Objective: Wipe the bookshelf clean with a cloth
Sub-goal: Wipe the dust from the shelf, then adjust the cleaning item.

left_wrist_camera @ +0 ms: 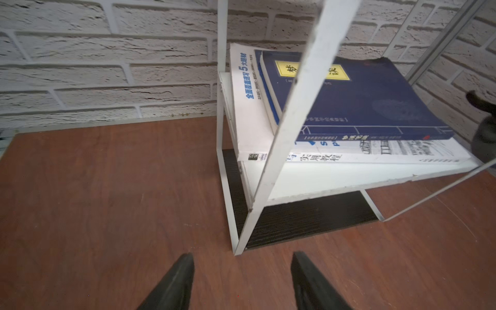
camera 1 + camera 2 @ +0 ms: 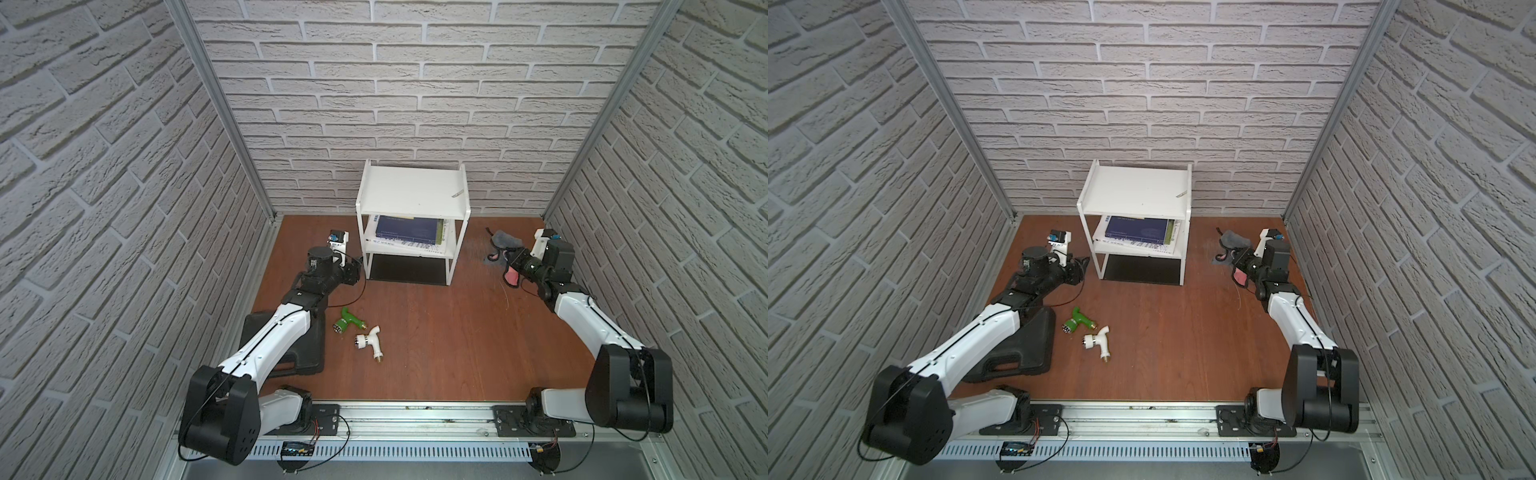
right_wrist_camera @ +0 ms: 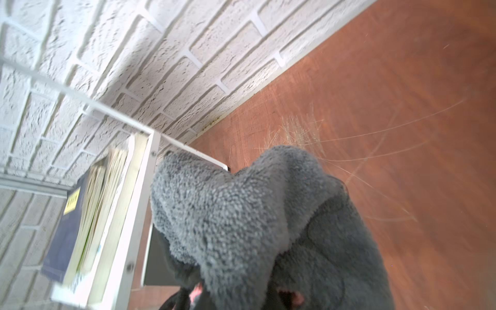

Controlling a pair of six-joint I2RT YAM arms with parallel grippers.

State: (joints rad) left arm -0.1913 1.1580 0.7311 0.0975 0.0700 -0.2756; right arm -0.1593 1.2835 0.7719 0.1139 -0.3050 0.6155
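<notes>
**A:** Where is the bookshelf (image 2: 413,189)?

**B:** In both top views it stands upper centre on the brown desk (image 2: 436,332), its back to the brick wall (image 2: 415,83). A small grey scrap (image 2: 457,194) lies near the right edge of its white top tier. Books (image 2: 409,230) lie flat on the middle tier.

**A:** And the cloth (image 2: 503,240)?

**B:** It is right of the shelf and apart from it. It is bunched at the right hand (image 2: 512,262), which is closed on it. Grey shows above and pink below.

**A:** What does the right wrist view add?

**B:** Grey fleece (image 3: 241,214) fills its lower centre and hides the fingers. Only a sliver of pink shows at the bottom edge.

**A:** The left hand (image 1: 241,257)?

**B:** The left wrist view shows two dark fingers spread apart over bare desk. They hold nothing and sit near the foot of a shelf leg without touching it. Here the top book has a dark blue cover with a yellow label, detail too small to make out in the top views.

**A:** Anything else?

**B:** Only the top views show these, lower left: a green tap (image 2: 347,320), a white tap (image 2: 370,338) and a black case (image 2: 307,353) under the left arm.
</notes>
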